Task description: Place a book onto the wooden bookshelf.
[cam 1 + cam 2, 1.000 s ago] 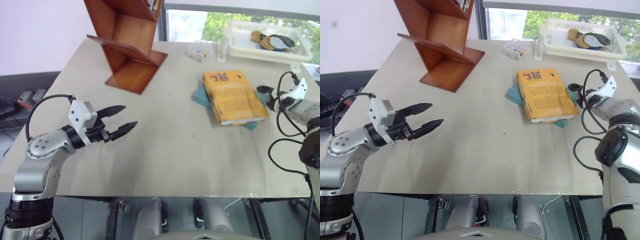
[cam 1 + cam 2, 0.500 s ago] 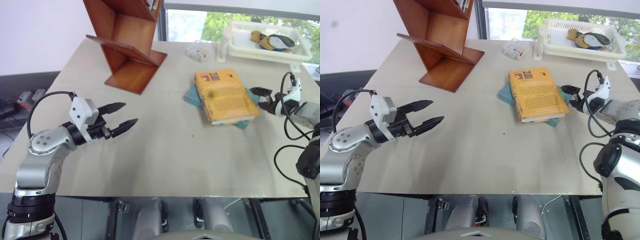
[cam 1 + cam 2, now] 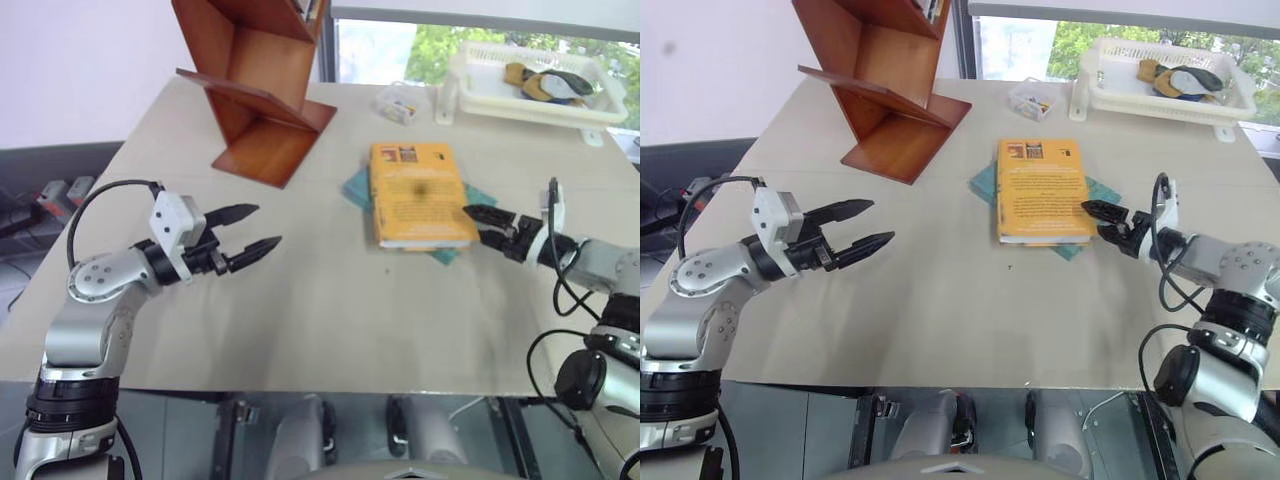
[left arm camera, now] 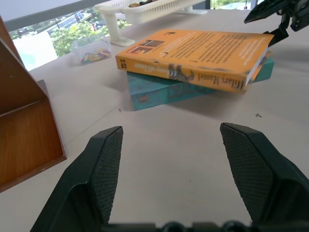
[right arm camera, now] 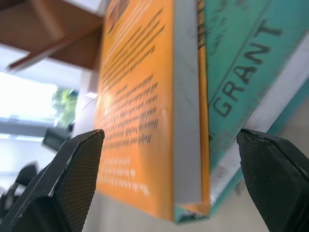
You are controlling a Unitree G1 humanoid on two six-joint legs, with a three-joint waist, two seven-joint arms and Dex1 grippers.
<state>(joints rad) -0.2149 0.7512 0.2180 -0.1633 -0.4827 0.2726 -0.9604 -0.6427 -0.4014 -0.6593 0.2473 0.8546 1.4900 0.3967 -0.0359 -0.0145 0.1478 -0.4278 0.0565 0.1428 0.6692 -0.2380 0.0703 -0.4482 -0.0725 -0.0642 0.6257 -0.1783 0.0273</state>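
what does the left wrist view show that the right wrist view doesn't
Left wrist view only: the spine side of the orange book, the white basket, a small clear box and the right end effector near the book's far corner. Right wrist view only: the book's white page edge from very near, and large print on the teal book. Both show the orange book lying on the teal book, part of the wooden bookshelf, and that arm's own end effector open.

Orange-yellow book [image 3: 1042, 188] with dark print lies on a teal book [image 4: 193, 90]; the bookshelf [image 3: 885, 80] is reddish-brown.
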